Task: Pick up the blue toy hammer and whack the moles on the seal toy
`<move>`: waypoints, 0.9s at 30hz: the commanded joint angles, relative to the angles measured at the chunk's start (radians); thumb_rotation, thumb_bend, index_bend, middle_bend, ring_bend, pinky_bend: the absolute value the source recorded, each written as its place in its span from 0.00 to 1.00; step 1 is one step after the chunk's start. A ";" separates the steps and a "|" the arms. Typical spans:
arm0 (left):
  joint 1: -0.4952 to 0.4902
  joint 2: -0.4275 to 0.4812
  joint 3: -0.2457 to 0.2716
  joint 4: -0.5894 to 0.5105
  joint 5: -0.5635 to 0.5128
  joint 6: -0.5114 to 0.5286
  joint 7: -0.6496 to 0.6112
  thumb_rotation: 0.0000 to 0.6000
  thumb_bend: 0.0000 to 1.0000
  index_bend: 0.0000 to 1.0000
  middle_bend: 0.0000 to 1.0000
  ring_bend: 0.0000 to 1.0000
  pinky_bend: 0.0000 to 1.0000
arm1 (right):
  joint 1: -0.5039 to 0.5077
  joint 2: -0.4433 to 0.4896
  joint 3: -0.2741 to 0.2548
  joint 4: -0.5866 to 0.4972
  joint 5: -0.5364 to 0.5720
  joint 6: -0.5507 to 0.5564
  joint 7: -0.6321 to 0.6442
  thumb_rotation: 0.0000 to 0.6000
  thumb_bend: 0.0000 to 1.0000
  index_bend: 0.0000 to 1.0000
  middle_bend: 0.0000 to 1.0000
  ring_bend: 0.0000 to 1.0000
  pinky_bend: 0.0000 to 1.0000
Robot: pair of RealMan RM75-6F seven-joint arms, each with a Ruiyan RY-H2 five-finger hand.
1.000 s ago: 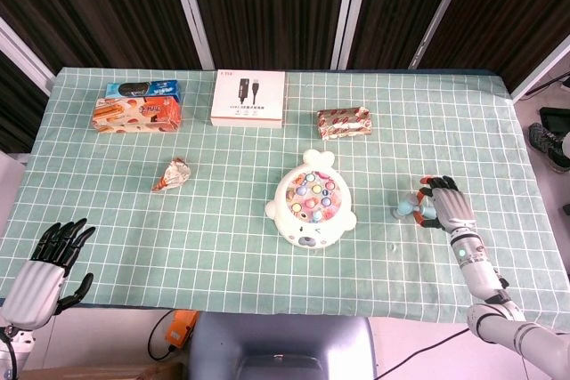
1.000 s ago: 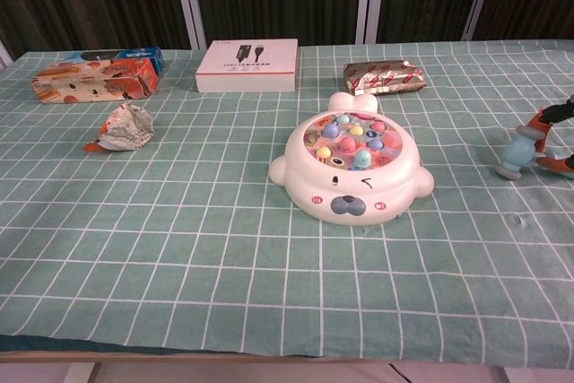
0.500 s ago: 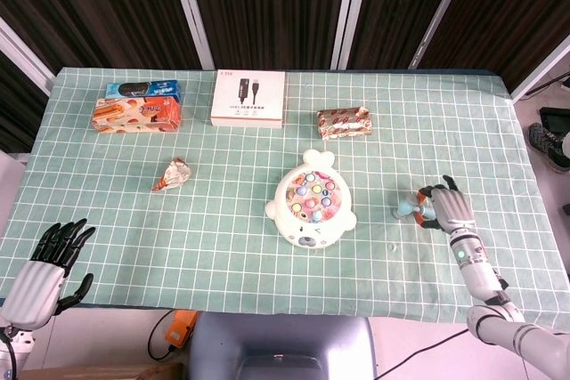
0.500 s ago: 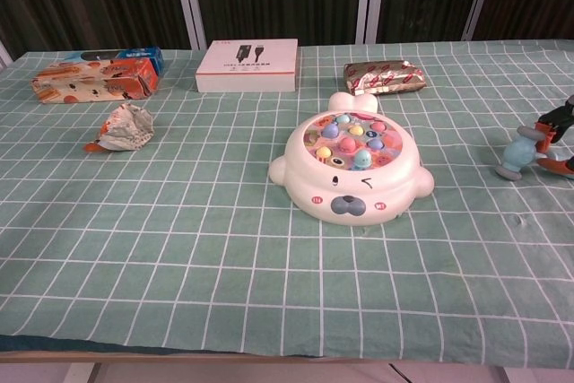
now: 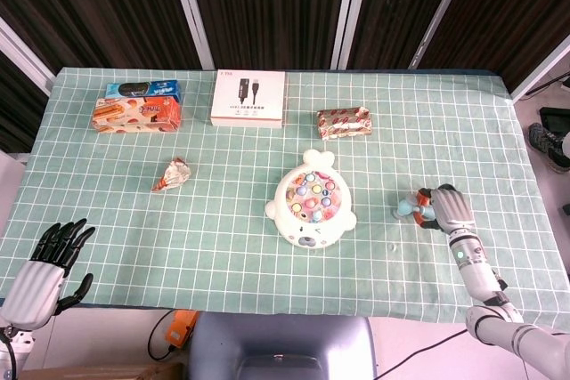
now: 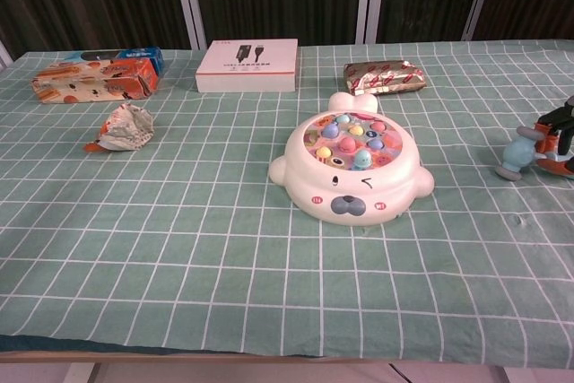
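The white seal toy (image 5: pixel 310 209) (image 6: pixel 352 177) with colourful moles on top sits mid-table. To its right lies the blue toy hammer (image 5: pixel 410 206) (image 6: pixel 517 155), its head toward the seal and its orange handle under my right hand (image 5: pixel 447 208) (image 6: pixel 558 137). The fingers of that hand are curled around the handle, and the hammer rests on the cloth. My left hand (image 5: pixel 52 261) hangs open with fingers spread over the table's front left corner, holding nothing; only the head view shows it.
A white cable box (image 5: pixel 249 98) (image 6: pixel 248 65), an orange and a blue snack box (image 5: pixel 137 113) (image 6: pixel 94 78) and a shiny wrapped packet (image 5: pixel 344 121) (image 6: pixel 384 76) line the far side. A crumpled wrapper (image 5: pixel 172 174) (image 6: pixel 120 126) lies left of the seal.
My right hand's fingers have gone from spread above the hammer handle to curled down around it. The hammer, the seal toy and my left hand have stayed put.
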 commanded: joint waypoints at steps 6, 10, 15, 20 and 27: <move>0.001 0.000 0.000 0.000 0.001 0.002 -0.001 1.00 0.41 0.00 0.00 0.00 0.02 | -0.001 -0.002 0.002 0.003 0.005 -0.002 -0.001 1.00 0.55 0.96 0.62 0.54 0.55; 0.002 0.000 0.001 0.000 0.002 0.004 -0.001 1.00 0.41 0.00 0.00 0.00 0.02 | -0.001 -0.004 0.003 0.007 0.007 -0.005 0.001 1.00 0.55 0.96 0.62 0.55 0.58; 0.002 0.000 0.000 0.001 0.002 0.004 -0.003 1.00 0.41 0.00 0.00 0.00 0.02 | -0.001 -0.008 0.004 0.013 0.008 -0.007 0.003 1.00 0.55 0.96 0.62 0.55 0.63; 0.002 0.001 0.000 0.001 0.003 0.006 -0.004 1.00 0.42 0.00 0.00 0.00 0.02 | -0.002 -0.015 0.006 0.021 0.009 -0.004 0.001 1.00 0.55 0.96 0.63 0.56 0.64; 0.003 0.002 0.000 0.001 0.003 0.007 -0.006 1.00 0.41 0.00 0.00 0.00 0.02 | -0.003 -0.012 0.014 0.018 0.002 0.014 0.016 1.00 0.55 0.97 0.63 0.57 0.65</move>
